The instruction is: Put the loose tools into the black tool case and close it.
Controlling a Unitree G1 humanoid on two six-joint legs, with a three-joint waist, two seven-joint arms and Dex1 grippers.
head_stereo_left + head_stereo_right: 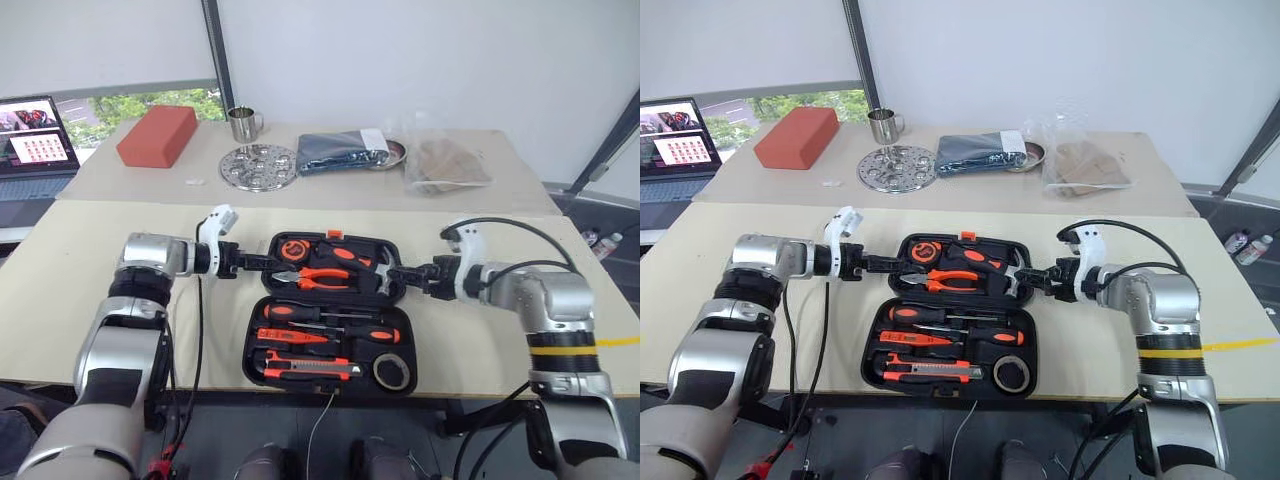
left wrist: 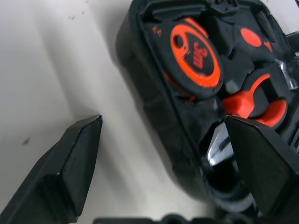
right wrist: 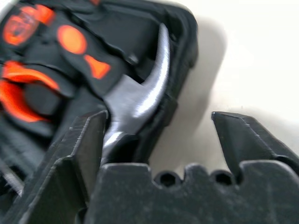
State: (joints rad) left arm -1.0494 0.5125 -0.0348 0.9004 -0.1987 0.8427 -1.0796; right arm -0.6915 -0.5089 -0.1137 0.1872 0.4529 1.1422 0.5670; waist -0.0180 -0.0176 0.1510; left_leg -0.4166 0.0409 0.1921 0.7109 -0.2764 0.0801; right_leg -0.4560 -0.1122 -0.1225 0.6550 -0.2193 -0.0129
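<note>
Black tool case (image 1: 330, 315) lies open and flat on the near table (image 1: 90, 300), straight in front of me, with every slot filled as far as I can see, so what is left, as I judge it, is the closing.

On my left, the left tool (image 1: 262, 262) reaches in level at the far half's left edge; in its wrist view its fingers (image 2: 70, 163) stand apart with the case wall between them, clamped on nothing. Just inside that edge sits the round tape measure (image 2: 194, 56), then the orange-handled pliers (image 1: 322, 278).

In the near half lie the two screwdrivers (image 1: 330, 334), the utility knife (image 1: 312, 370) along the front, and the dark tape roll (image 1: 392, 372) at the right corner. A thin tool seems to lie between them, but I cannot make it out clearly.

Further right, the hammer (image 3: 140, 93) rests by the far half's right edge, and the right tool (image 1: 392, 274) meets that edge with its fingers (image 3: 84, 140) spread, one beside the hammer head, one over bare table.

My read: the case is stiff moulded plastic, light in the shell but weighted by steel tools, so the loaded far half will resist lifting and may slip on smooth walls. I would pinch both side walls evenly and fold it toward me, onto the near half.
</note>
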